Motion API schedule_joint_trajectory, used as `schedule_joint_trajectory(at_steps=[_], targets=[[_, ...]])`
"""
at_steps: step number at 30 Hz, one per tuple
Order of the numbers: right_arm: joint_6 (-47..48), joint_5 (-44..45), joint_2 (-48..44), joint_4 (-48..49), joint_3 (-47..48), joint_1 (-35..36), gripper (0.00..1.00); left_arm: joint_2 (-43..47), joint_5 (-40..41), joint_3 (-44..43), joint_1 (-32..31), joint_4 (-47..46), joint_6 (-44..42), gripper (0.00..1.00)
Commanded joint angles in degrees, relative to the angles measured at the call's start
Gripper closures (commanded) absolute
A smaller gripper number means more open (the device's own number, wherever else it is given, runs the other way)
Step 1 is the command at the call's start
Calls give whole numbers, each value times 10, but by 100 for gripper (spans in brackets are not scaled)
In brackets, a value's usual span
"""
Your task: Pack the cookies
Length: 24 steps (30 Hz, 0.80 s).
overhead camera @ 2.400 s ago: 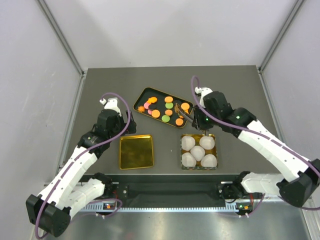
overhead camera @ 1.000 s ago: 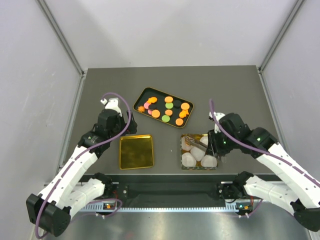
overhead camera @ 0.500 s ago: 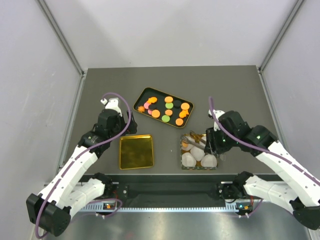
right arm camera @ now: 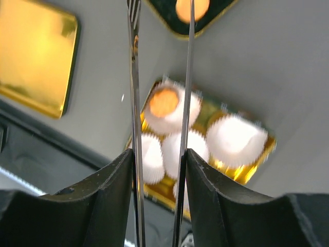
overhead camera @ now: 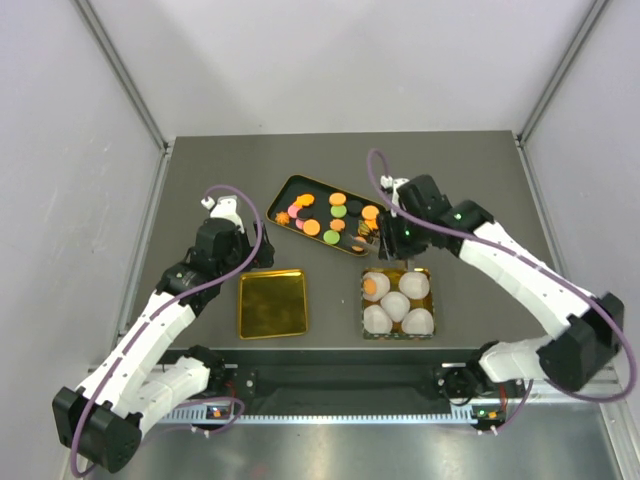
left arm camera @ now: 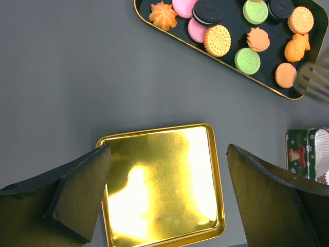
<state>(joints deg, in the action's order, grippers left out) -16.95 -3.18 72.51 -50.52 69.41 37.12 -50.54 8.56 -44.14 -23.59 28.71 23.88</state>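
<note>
One orange cookie [overhead camera: 376,287] sits in a paper cup [right arm camera: 165,107] in the tin [overhead camera: 364,300]; the other four cups look empty. About a dozen cookies [overhead camera: 338,211] lie on the black tray [left arm camera: 231,23], so packing seems barely begun. The right fingers [right arm camera: 103,195] clamp tongs [right arm camera: 134,77] by the tray's near end. The left fingers [left arm camera: 72,190] are spread above the gold lid [overhead camera: 272,303] on the counter [overhead camera: 480,180].

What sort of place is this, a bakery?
Likely a robot lab test cell, not a bakery: left arm and right arm bolted to a dark table, plain grey walls, one tray of cookies.
</note>
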Motion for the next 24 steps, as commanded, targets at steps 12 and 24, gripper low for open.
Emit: schedule_joint_trajectory(at_steps=[12, 24], targets=[[24, -78, 151, 123, 100, -53, 54, -2, 3, -16, 2, -10, -5, 1], [20, -70, 183, 136, 93, -52, 55, -2, 1, -16, 2, -10, -5, 1]])
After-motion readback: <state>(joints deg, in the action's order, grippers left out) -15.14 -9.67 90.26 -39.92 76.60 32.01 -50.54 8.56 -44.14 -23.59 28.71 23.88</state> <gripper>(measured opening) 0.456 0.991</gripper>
